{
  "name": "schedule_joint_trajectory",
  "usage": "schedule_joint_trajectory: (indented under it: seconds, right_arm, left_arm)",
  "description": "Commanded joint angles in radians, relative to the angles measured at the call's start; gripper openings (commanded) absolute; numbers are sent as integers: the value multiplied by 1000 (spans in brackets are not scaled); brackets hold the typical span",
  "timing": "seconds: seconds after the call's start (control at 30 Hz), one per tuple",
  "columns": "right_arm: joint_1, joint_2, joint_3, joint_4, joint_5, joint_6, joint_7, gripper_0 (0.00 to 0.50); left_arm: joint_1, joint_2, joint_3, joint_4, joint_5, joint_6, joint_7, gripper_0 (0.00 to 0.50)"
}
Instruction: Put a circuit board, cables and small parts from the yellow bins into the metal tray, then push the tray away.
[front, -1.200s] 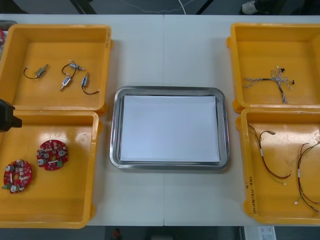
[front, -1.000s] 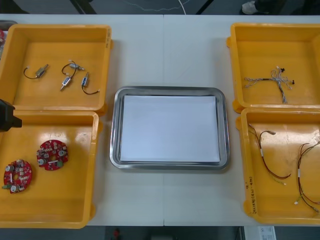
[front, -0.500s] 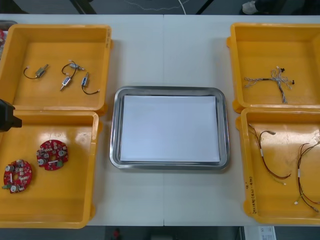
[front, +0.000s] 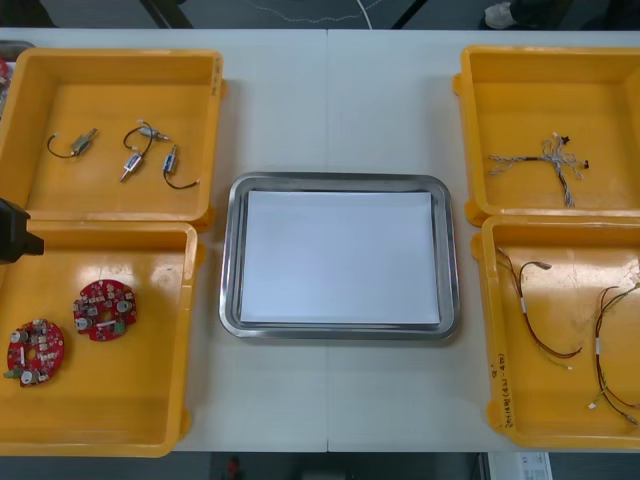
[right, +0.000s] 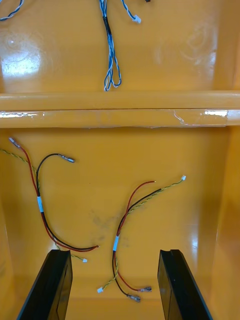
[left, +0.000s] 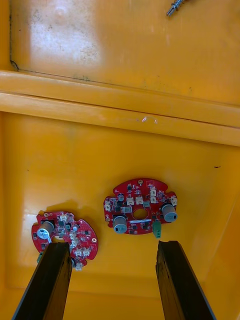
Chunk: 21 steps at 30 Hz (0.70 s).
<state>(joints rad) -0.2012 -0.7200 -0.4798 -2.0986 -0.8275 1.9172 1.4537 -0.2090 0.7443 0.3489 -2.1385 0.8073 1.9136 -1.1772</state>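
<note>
The metal tray (front: 231, 260) lies mid-table with a white inside and holds nothing. Two round red circuit boards (front: 104, 309) (front: 35, 351) rest in the near left yellow bin (front: 190, 330). My left gripper (left: 112, 285) hovers open over that bin. One circuit board (left: 140, 206) lies just beyond the gap between its fingers, and the other board (left: 65, 237) sits at the tip of one finger (left: 47, 282). My right gripper (right: 115, 287) stands open above the near right bin (front: 490, 330), with a red and yellow cable (right: 127, 235) running between its fingers.
Several small metal parts (front: 130, 160) lie in the far left bin (front: 212, 120). A twisted blue and white cable (front: 545, 160) is in the far right bin (front: 466, 120). More red and yellow cables (front: 540, 310) lie in the near right bin. A black part of my left arm (front: 12, 232) shows at the left edge.
</note>
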Motion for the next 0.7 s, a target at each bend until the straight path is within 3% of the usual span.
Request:
schedule_joint_trajectory:
  seconds: [0.03,0.7]
  right_arm:
    - [-21,-39,-28,-24,4,3,-33,500]
    - [-21,-39,-28,-24,4,3,-33,500]
  left_arm:
    - [14,41,25,-31,-5,6,-95,500]
    - [14,41,25,-31,-5,6,-95,500]
